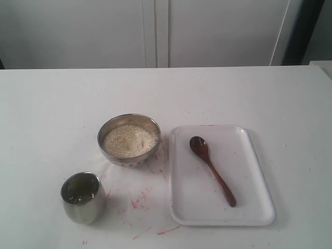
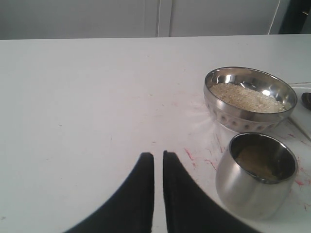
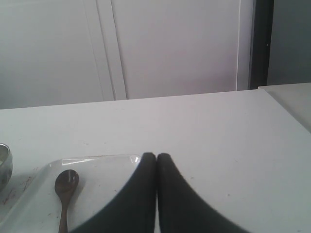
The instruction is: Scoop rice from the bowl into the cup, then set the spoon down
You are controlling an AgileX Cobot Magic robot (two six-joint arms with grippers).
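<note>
The steel bowl stands mid-table with a heap of off-white rice in it. The steel cup stands upright in front of it to the left; a dull tan patch shows inside, and I cannot tell whether it is grains or reflection. The brown wooden spoon lies on the white tray, scoop toward the back. No arm shows in the exterior view. My left gripper hovers beside the cup and short of the bowl, jaws nearly together, holding nothing. My right gripper is shut and empty beside the spoon.
Red marks streak the white table between cup, bowl and tray. White cabinet doors stand behind the table's far edge. A second light surface adjoins the table on the right.
</note>
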